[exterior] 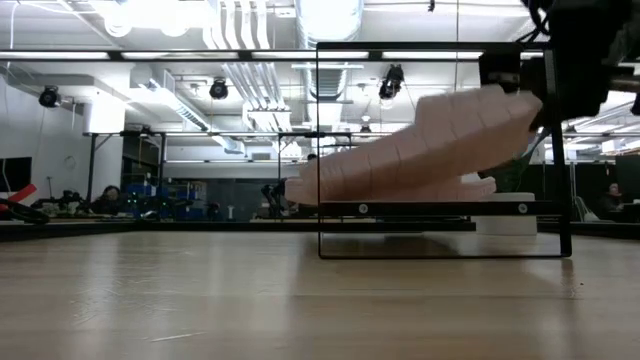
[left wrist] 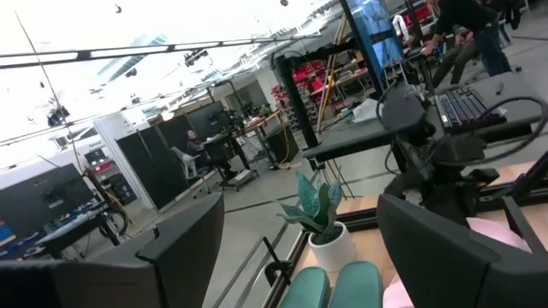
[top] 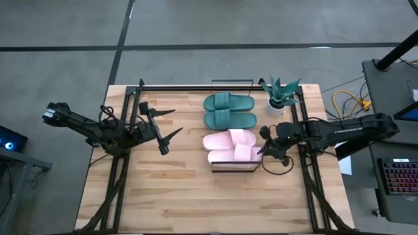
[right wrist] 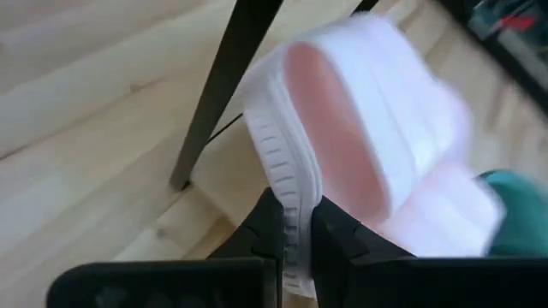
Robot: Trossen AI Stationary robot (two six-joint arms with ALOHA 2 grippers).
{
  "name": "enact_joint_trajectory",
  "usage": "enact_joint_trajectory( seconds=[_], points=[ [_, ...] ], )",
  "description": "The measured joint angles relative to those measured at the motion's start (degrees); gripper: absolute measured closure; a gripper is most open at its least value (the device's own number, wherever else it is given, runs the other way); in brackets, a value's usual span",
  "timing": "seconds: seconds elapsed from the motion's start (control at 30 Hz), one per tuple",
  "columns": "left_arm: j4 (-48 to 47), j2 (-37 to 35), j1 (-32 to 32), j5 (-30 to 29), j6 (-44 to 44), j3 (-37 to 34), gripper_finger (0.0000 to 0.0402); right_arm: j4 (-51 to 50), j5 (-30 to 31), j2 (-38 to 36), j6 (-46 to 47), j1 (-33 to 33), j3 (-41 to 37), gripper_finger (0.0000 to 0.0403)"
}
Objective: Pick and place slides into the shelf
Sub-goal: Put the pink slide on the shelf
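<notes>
Right of centre from above, my right claw (top: 266, 147) pinches the last pink slide (top: 236, 153) over the shelf (top: 233, 167); left claw (top: 168, 124) waits spread. Low view: it hangs tilted. Wrist: light, bendy rubber, so I'd grip the sole edge.

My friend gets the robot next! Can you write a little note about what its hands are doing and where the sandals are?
Right gripper: jaws shut on the edge of a pink slide, held tilted over the shelf.
Left gripper: jaws open, empty, waiting over the table's left side.
Slides: two teal slides lie side by side on the shelf; the other pink slide lies next to them.
Done: three slides placed.
Left: lower the held pink slide flat beside its partner, then let go.
</notes>
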Motion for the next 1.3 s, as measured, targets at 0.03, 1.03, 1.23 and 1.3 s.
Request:
enact_joint_trajectory(
  seconds=[0.03, 1.03, 1.23, 1.3],
  points=[
    [-0.1, 0.2, 0.0, 0.0, 0.0, 0.0, 0.0111, -0.4, 0.0, 0.9, 0.4, 0.0, 0.0, 0.0382],
    [0.3, 3.4, 0.0, 0.0, -0.5, 0.2, 0.0111, -10.4, 2.3, 10.4, 27.3, 0.0, 5.5, 0.0250],
    [0.2, 3.4, 0.0, 0.0, -0.5, 0.2, 0.0111, -10.3, 2.3, 11.4, 27.7, -0.1, 5.5, 0.0214],
    [0.1, 3.4, 0.0, 0.1, -0.5, 0.2, 0.0111, -10.1, 2.2, 11.6, 29.0, -0.1, 5.5, 0.0205]
  ],
)
